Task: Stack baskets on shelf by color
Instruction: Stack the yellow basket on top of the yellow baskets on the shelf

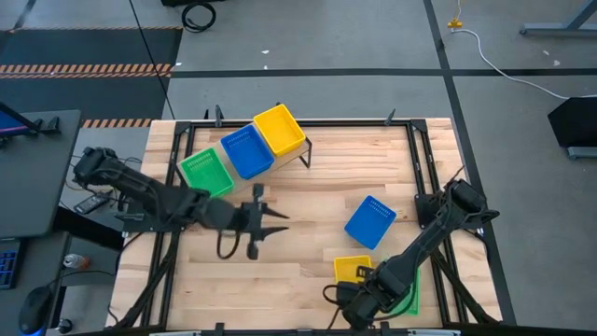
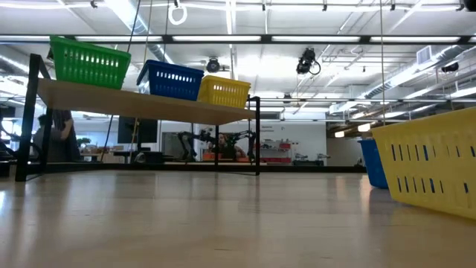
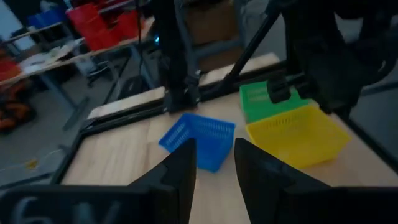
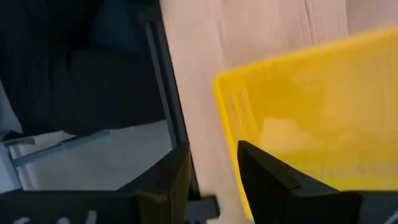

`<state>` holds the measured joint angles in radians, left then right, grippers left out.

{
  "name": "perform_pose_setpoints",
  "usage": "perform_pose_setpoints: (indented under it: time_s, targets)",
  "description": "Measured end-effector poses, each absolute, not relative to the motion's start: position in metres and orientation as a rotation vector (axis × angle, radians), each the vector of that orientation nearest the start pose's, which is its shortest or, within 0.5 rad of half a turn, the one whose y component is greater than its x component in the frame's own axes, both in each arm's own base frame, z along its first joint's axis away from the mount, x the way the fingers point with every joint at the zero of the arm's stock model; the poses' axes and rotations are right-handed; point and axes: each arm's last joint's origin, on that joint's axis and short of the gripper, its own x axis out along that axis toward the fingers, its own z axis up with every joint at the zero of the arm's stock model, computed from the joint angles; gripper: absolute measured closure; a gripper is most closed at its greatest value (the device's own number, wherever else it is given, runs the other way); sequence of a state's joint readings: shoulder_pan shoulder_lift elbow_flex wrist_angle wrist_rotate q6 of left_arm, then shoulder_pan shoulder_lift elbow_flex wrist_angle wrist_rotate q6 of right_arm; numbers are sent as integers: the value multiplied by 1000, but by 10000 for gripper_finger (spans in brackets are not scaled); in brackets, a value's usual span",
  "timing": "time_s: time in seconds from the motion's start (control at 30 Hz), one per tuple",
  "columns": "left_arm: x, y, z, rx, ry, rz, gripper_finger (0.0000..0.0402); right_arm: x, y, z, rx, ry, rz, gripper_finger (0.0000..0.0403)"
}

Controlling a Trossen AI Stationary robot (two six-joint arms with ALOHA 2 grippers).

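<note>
Green [image 1: 206, 172], blue [image 1: 247, 150] and yellow [image 1: 280, 130] baskets line the shelf [image 1: 305, 147] as colour bases; loose baskets [image 1: 370, 221] wait on the bench [image 1: 308, 215]. The left gripper [image 1: 270, 224] hovers mid-bench, the right gripper [image 1: 351, 301] beside a yellow basket [image 1: 351, 269], both fingers parted, empty.

Six baskets [image 1: 248, 150]: two green, two blue, two yellow.

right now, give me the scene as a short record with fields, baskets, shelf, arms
shelf: far side of table, holds three baskets
on shelf: green basket, blue basket, yellow basket, side by side
on table: loose blue basket, loose yellow basket, loose green basket under the right arm
left gripper: mid-table, jaws apart, empty
right gripper: near edge beside the loose yellow basket, jaws apart, empty
</note>
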<state>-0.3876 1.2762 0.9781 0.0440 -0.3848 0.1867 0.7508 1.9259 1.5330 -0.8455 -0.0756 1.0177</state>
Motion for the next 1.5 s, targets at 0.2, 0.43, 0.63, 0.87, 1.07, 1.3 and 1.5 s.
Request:
perform_pose_setpoints:
  time_s: [0.2,0.43,0.63,0.87,1.07,1.3,1.5]
  targets:
    - [279,-65,293,171,187,-136,285,273,272,219,570,1515,-108,262]
    - [280,-60,293,82,163,-277,285,250,282,218,693,1582,-358,262]
    - [277,-70,294,-36,174,-413,285,241,290,217,653,1455,-397,262]
    - [274,-85,300,7,98,-434,285,245,302,219,717,1314,-343,262]
    - [267,-106,302,-53,89,-462,285,248,298,212,550,1207,-289,262]
    - [258,-127,309,-64,25,-451,285,254,292,191,530,1187,-220,262]
    - [252,-131,312,-62,28,-421,285,249,288,184,462,1270,-202,262]
